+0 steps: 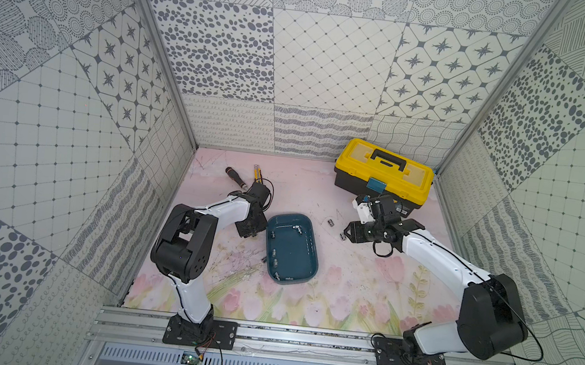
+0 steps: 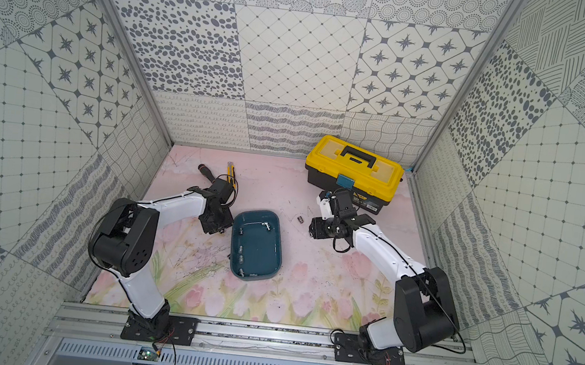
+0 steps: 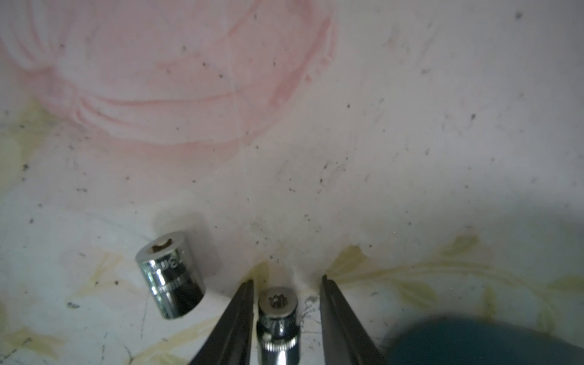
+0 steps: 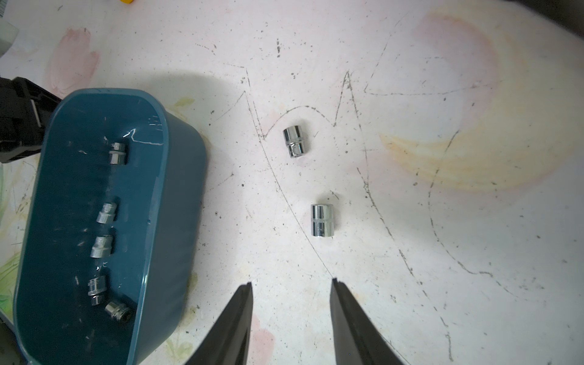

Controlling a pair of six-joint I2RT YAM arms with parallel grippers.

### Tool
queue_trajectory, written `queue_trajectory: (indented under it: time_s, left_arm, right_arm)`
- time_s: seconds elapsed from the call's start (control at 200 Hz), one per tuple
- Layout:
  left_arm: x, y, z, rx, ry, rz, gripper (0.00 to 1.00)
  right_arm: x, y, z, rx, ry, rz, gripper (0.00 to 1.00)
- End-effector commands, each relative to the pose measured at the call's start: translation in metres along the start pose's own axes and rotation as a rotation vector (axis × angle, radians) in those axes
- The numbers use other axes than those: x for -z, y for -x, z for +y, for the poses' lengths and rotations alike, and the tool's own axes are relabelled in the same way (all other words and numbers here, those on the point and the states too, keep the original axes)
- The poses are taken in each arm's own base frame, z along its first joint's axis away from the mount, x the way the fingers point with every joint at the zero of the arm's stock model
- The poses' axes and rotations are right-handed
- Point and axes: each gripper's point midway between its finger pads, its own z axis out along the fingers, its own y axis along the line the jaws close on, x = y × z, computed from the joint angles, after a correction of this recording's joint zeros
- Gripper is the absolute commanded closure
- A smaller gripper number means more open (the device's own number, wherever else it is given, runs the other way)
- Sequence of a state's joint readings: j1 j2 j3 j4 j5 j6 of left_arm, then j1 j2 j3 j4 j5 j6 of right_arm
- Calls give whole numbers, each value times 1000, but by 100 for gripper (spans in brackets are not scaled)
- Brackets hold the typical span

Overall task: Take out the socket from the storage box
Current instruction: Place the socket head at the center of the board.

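On the tabletop (image 1: 345, 300), roughly mid-cell, the teal storage box (image 1: 293, 250) sits lidless between the two arms. Five sockets (image 4: 101, 246) lie inside it in a loose row, per the right wrist view.

The left hand (image 3: 287, 281) is down at the tabletop just beside the box, on the left arm's side, with its fingers spread. A small socket (image 3: 278, 319) sits between them and appears to stand on end. It is close against one finger with a clear gap to the other, so it is not pinched. A bigger socket (image 3: 170, 275) sits just outside that hand, apart from the small one. Both are outside the box; a blurred teal corner of it shows at the edge of the left wrist view.

The right hand (image 4: 291, 282) is on the other side of the box, low over the tabletop, fingers spread with nothing between them. Two more sockets (image 4: 322, 220) lie on their sides ahead of it, outside the box and apart from each other.

The yellow-lidded toolbox (image 1: 384, 171) sits at the back, lid shut, well apart from the box.
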State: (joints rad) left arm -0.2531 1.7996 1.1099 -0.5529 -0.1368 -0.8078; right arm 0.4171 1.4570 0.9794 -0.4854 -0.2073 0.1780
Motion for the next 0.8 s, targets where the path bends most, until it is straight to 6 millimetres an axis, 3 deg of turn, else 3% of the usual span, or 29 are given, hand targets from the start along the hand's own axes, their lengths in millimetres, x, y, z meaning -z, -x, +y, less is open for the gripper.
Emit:
queue_trajectory:
  time_s: [0.0,0.185,0.42,0.795]
  left_arm:
    - [-2,2,-1,-8,-10,5,60]
    - [9,3,-2,-15,-24,0,58]
    - [41,8,0,-29,-42,-34,56]
    - [109,16,6,-52,-115,-121,54]
  right_arm:
    - [8,15,9,-8,42,-68,55]
    - [12,22,20,-12,73,-91,54]
    - [20,35,46,6,116,-138,50]
    - [21,59,123,0,150,-272,47]
